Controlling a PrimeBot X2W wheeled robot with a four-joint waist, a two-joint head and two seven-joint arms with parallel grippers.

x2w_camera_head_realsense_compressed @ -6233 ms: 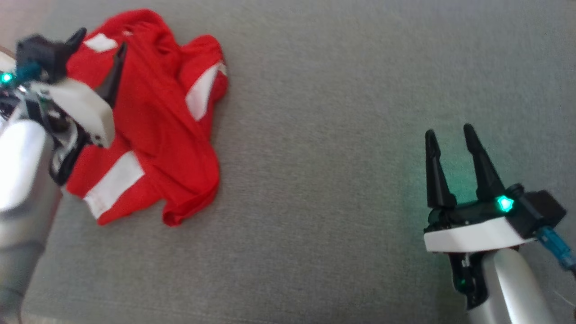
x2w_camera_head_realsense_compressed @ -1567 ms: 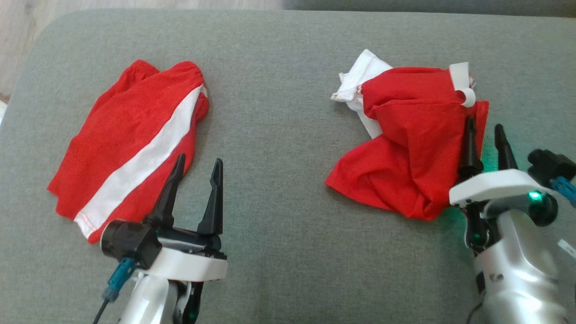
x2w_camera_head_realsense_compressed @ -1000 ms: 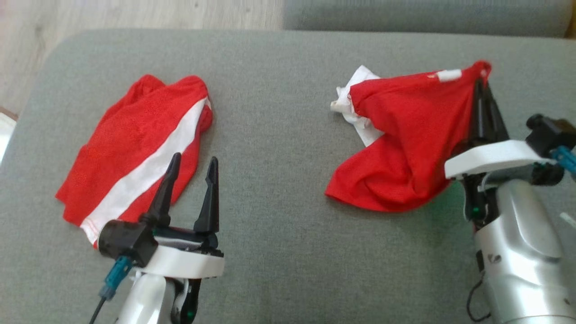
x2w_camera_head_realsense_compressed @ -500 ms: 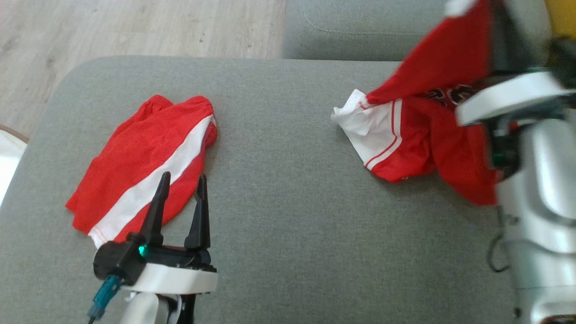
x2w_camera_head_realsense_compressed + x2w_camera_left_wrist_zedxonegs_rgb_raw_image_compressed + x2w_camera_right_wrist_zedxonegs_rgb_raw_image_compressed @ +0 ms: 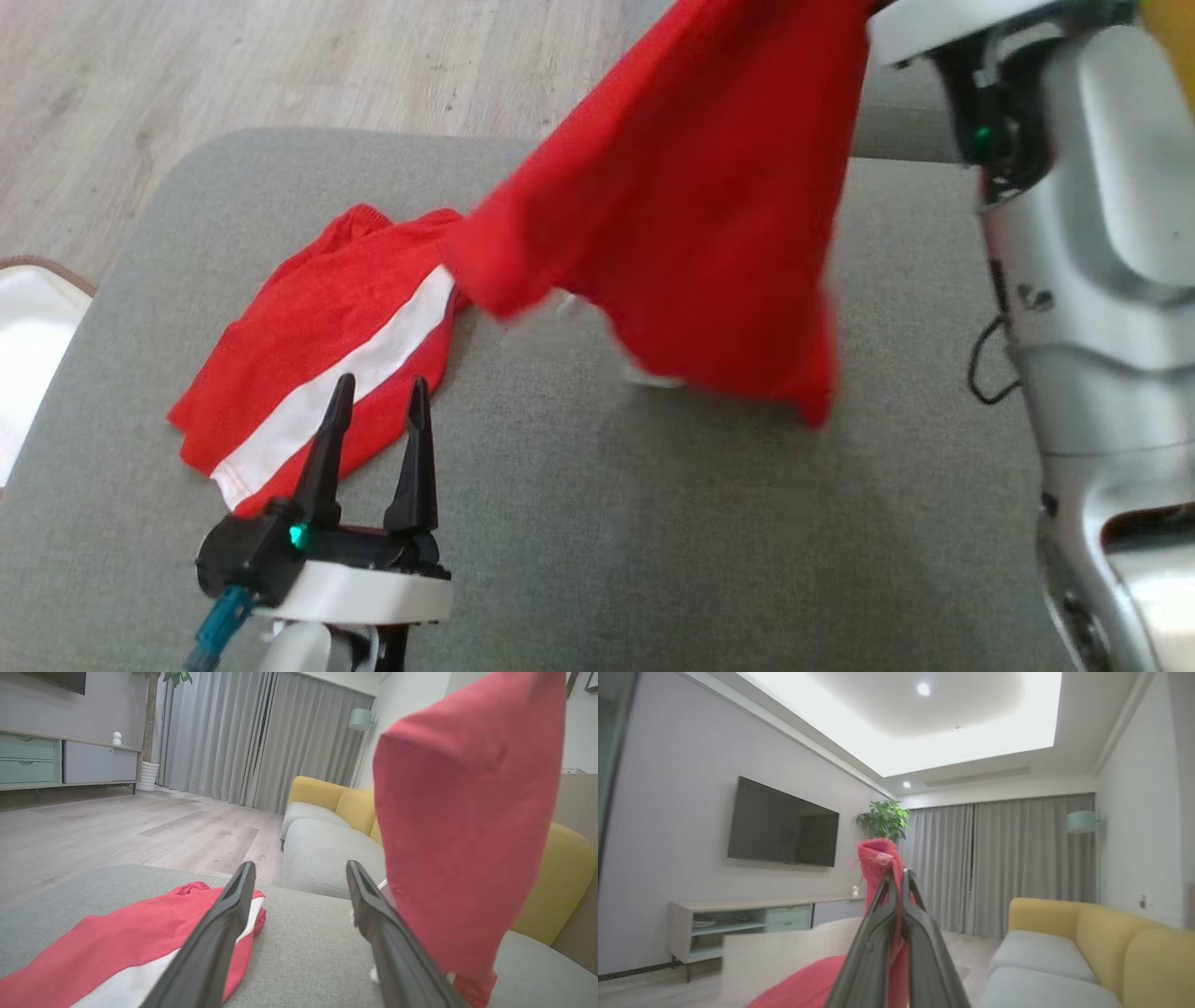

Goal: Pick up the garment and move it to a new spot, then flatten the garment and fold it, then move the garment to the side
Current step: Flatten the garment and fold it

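**A:** Jaws first.

**B:** Right gripper (image 5: 896, 875): the 2 fingers are pressed together, pinching a bunched red tip of the garment (image 5: 876, 854) at the centre of the right wrist view. Left gripper (image 5: 381, 385): fingers spread with nothing between them, lower left of the head view, over the grey cushion (image 5: 607, 560).

**A:** Where is the garment?

**B:** It hangs from the right gripper, draping from the upper right of the head view down toward centre frame, motion-blurred. Whether the lower hem touches the cushion I cannot tell.

**A:** Progress?

**B:** My judgement is that step 1 of 3 is underway. The garment is picked up but not yet set at a new spot. Flattening, folding and moving aside are all left. A second red piece with a white stripe (image 5: 317, 336) lies fairly flat at the left of the cushion. The hanging cloth overlaps its upper corner in the frame, and I cannot tell if they touch.

**A:** What do the views add to each other?

**B:** The right wrist view gives the pinch itself, with a TV (image 5: 782, 828) behind. The head view gives the drape and the pale right arm (image 5: 1083, 233). The left wrist view gives the garment side-on at the right of frame, a tall sheet reaching low beside the right finger, with a yellow sofa (image 5: 570, 868) beyond.
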